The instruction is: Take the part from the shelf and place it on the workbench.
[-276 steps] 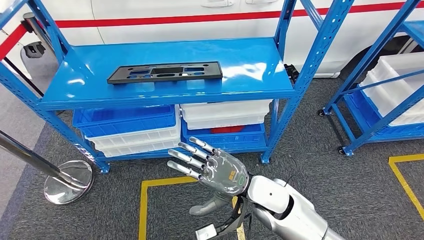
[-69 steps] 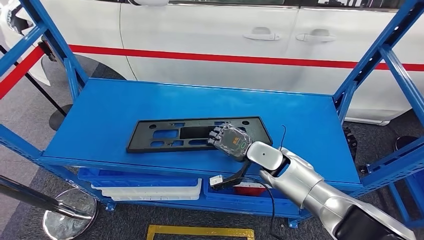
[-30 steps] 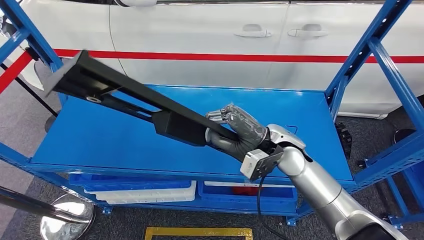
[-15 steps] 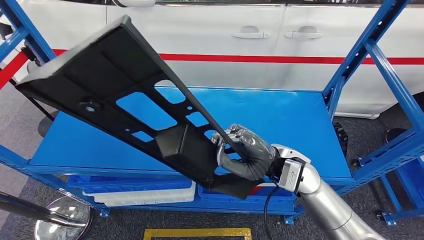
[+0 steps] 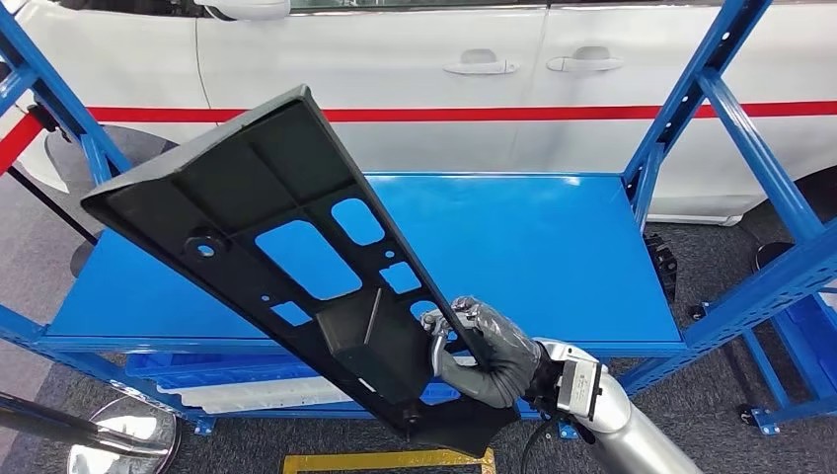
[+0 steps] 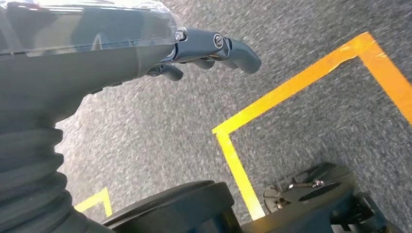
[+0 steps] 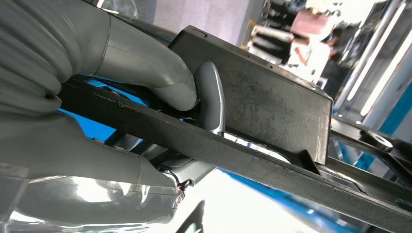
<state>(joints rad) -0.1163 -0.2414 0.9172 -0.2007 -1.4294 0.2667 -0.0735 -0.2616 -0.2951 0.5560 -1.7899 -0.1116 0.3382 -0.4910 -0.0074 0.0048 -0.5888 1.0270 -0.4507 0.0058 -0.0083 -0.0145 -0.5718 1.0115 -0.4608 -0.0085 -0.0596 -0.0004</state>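
Observation:
The part, a long black plastic panel (image 5: 281,252) with several cutouts, is lifted off the blue shelf (image 5: 553,247) and tilted, its far end up at the left, its underside facing me. My right hand (image 5: 484,351) grips its near edge in front of the shelf's front rim. In the right wrist view the thumb and fingers (image 7: 145,68) wrap the panel's dark rim (image 7: 252,160). My left hand (image 6: 145,53) hangs over grey carpet, fingers extended, holding nothing.
A white car with a red stripe (image 5: 474,114) stands behind the shelf. Blue uprights (image 5: 681,109) flank it. Bins (image 5: 247,390) sit on the lower level. A chrome stanchion base (image 5: 118,444) stands lower left. Yellow floor tape (image 6: 272,102) marks the carpet.
My right hand reached the panel, gripped it, and lifted it off the shelf. In the last half second it drew the panel nearer and lower, tilted more upright.

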